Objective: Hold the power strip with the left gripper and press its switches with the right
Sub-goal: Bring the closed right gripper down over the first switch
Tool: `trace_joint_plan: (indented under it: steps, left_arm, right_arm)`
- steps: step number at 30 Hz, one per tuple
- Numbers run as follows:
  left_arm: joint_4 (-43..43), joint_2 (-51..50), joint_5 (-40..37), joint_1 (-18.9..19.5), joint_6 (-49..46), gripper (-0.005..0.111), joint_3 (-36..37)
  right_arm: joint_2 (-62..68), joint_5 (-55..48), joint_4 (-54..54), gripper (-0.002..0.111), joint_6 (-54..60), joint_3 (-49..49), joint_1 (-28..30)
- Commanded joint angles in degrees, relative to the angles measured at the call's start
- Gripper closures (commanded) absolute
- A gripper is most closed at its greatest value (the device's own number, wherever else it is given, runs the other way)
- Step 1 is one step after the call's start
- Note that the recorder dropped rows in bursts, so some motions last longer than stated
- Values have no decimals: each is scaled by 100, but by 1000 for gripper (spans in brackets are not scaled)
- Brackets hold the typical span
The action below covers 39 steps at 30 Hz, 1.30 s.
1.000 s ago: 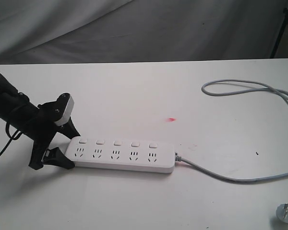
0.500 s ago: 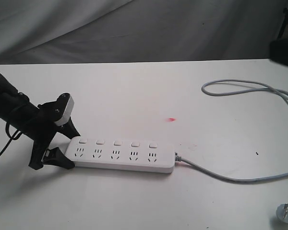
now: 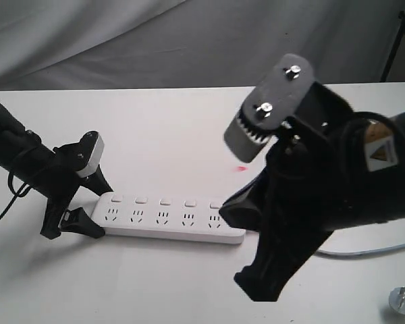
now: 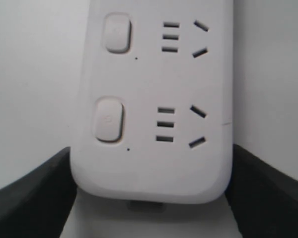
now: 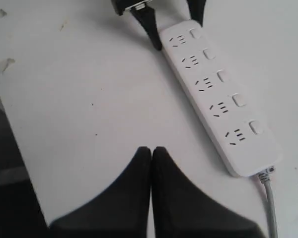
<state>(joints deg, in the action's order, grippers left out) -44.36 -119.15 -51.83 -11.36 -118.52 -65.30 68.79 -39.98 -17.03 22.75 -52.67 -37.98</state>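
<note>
The white power strip (image 3: 169, 221) lies flat on the table, and its row of switches (image 3: 165, 201) runs along the far long edge. My left gripper (image 3: 104, 212) is shut on the strip's left end, a black finger (image 4: 30, 198) against each side of the power strip (image 4: 154, 163); two switches (image 4: 108, 119) show close up. My right gripper (image 3: 255, 282) hangs large in the foreground over the strip's cord end and leaves its last socket group in view. Its fingertips (image 5: 145, 151) touch with nothing between them, above bare table beside the power strip (image 5: 218, 91), apart from the switches (image 5: 221, 76).
The grey cord (image 5: 270, 198) leaves the strip's right end; most of the cord (image 3: 364, 251) is hidden behind the right arm. A grey plug (image 3: 401, 300) lies at the front right corner. A small red spot (image 3: 241, 168) marks the table behind the strip.
My right arm has swung in from the right edge to the foreground over the strip's cord end, covering the cord loop. The left gripper and the strip have not moved.
</note>
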Motion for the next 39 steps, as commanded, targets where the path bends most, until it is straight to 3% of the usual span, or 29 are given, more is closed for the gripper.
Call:
trace_joint_plan:
  steps: [1,7,11,24,35,39]
  left_arm:
    - [-58,-7,-80,-26,-39,38,-30]
    - [-58,-7,-80,-26,-27,38,-30]
    - [-58,-7,-80,-26,-27,38,-30]
    - [-58,-7,-80,-26,-48,38,-30]
    - [-58,-7,-80,-26,-27,38,-30]
    - [-58,-7,-80,-26,-45,38,-30]
  right_arm:
    - [612,-158,-247,108,887,-789,20]
    - [1816,-764,-1331,108,2389,-2257,501]
    - [2556,-825,-1578,108,3116,-2839,506]
    - [3921,67,-2134,108,4386,-3009,480]
    - [5025,1021,-3800,108,5758,-3022,539]
    - [5531,851,-3861,108,5900,-3673,553]
